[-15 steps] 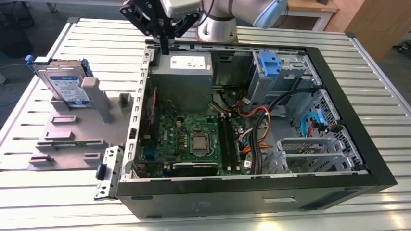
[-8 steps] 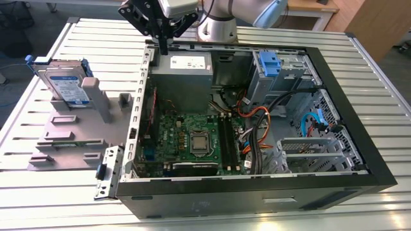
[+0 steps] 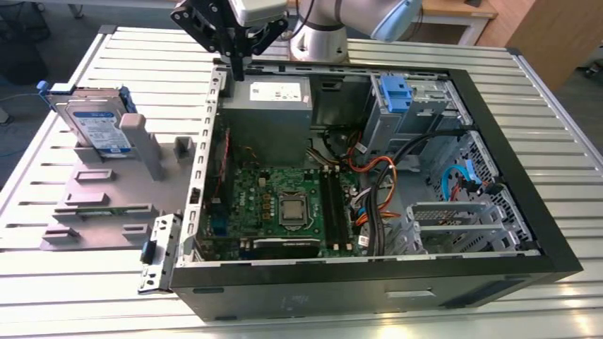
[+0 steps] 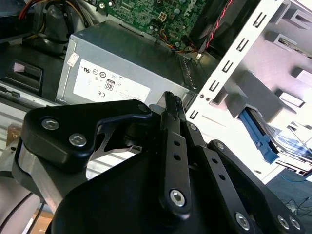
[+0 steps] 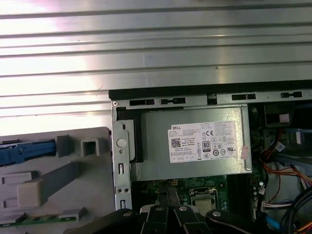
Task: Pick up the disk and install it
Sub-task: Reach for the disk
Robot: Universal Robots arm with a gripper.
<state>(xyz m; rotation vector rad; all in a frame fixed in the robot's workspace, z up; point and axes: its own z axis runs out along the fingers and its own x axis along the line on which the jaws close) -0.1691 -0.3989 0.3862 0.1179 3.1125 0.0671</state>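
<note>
Pick-up stage, not yet begun: the claw (image 3: 236, 69), pressed together and empty, hangs over the case's (image 3: 330, 282) far corner by the power supply (image 3: 268, 120). The disk (image 3: 94, 123) stands upright in a holder (image 3: 113, 212), well apart at the exterior view's left. Gripping it would likely call for spreading first

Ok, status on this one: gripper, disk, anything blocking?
Empty gripper, jaws shut, above the case edge by the power supply. The disk stands untouched in the grey holder. Nothing seen between them.
</note>
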